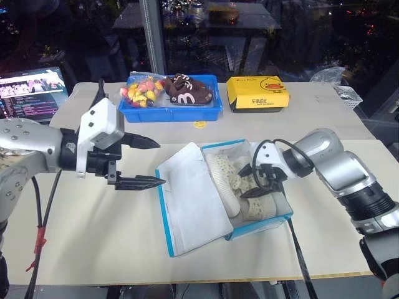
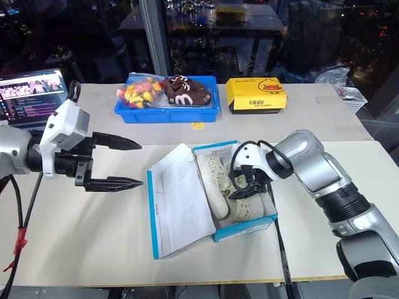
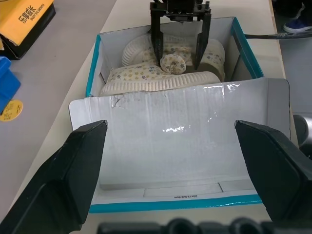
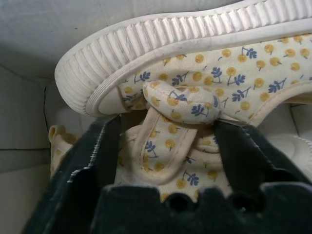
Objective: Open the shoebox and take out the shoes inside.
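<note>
Right tool [image 1: 259, 180]: we see it reaching down into the box [image 1: 187, 240], its two black fingers [image 3: 157, 41] parted, one on each side of a rolled strap on the nearer shoe; from the wrist view the strap sits between the fingers, and we cannot tell that they clamp it.
Left tool [image 1: 144, 163]: held above the counter [image 1: 93, 237] just beside the lid, fingers spread wide, holding nothing, pointing toward the box.
Box: blue, white inside, lying open near the middle of the counter; its lid [image 1: 190, 199] is folded flat out on the left-tool side.
Shoes [image 1: 227, 184]: both inside the box, cream with a small yellow-and-blue flower print and ribbed white soles; one lies on its side along the lid edge, the other sits deeper in, under the right tool.
In the way: we see the side-lying shoe pressed close against the one being reached, and the box walls tight around both.
Tray [image 1: 212, 113]: blue plastic, at the far edge of the counter, carrying coloured sweets [image 1: 140, 92] and a brown plush item [image 1: 190, 90].
Yellow box [image 1: 257, 93]: beside the tray, well apart from the shoebox.
Laptop [image 1: 32, 93]: open at the far left corner.
Yellow disc [image 1: 199, 124]: small, on the counter just in front of the tray.
</note>
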Robot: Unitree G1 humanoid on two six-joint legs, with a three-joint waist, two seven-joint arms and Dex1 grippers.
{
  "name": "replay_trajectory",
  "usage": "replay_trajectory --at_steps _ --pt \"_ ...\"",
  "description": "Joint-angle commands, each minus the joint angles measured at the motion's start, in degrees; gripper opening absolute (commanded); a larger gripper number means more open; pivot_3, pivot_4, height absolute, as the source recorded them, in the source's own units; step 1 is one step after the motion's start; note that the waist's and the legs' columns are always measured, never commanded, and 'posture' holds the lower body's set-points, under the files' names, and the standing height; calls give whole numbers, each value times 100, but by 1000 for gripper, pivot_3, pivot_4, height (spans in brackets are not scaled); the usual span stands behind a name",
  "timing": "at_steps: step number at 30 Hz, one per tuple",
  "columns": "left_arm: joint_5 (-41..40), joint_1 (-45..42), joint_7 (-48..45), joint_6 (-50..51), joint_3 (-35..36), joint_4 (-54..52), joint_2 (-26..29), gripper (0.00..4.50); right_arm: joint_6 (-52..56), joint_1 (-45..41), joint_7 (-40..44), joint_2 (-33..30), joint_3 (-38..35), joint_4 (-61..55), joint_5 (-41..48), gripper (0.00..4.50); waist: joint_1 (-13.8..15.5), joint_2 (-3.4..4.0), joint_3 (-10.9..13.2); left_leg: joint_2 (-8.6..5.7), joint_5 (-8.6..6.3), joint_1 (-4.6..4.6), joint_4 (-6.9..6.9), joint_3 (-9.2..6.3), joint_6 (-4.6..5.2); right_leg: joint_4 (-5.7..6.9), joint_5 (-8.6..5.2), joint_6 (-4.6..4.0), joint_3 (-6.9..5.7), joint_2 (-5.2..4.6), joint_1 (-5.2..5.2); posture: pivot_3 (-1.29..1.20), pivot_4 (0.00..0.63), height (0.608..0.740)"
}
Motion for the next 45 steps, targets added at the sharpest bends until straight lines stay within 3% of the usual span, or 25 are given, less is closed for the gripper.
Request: replay_trajectory --at_steps 1,7,12,15,22,26,30,32,36,45 --pt "-26 -48 30 -40 212 -86 95 4500 128 -87 58 -58 -252 -249 76 1828 2 0 0 0 0 0 1 0 0 0 0 0 0 0 0 0 150 740" --pt "10 -153 30 -77 107 -24 46 4500 202 -82 26 -149 -411 -427 77 36 -10 0 0 0 0 0 1 0 0 2 0 0 0 0 0 0 150 740" --pt "6 -181 49 -70 47 -25 -22 4500 222 -280 10 -374 -672 -635 106 36 3 0 0 0 0 -1 2 0 0 3 0 0 0 0 0 0 150 740" --pt "24 -187 39 -85 10 -9 -50 4500 1224 -753 61 -272 -1153 -1054 898 36 -10 3 2 0 0 -4 2 0 0 5 0 -1 1 0 -6 0 150 740" --pt "103 -301 27 -152 -160 48 -216 4500 746 -845 -28 -617 -1196 -613 588 36 21 1 3 -3 0 -12 6 4 0 55 -6 -12 9 0 -39 0 150 740" --pt "159 -337 2 -180 -220 85 -247 4500 1225 -911 137 -421 -1548 -620 1292 36 12 2 3 -2 0 -15 6 5 0 58 -7 -14 10 1 -45 0 150 740" --pt "226 -373 -21 -217 -288 131 -289 4500 2864 -1099 189 115 -2478 -539 3190 36 -36 0 4 -1 0 -15 2 5 0 73 3 -44 10 2 -52 0 150 740" --pt "253 -421 -37 -215 -315 163 -302 4500 2421 -909 175 24 -2296 -349 2787 36 -35 0 4 -1 1 -14 2 4 1 80 7 -50 11 3 -51 0 150 740" --pt "287 -483 -64 -212 -356 197 -307 4500 3146 -1193 3 296 -2931 150 3678 36 -25 -1 4 -3 1 -6 10 5 1 75 -13 -18 10 1 -39 0 150 740" --pt "210 -461 -10 -125 -317 141 -287 4500 2813 -1679 -502 247 -3308 755 3574 36 -22 0 4 -3 1 -13 4 4 1 78 -4 -36 10 1 -49 0 150 740"
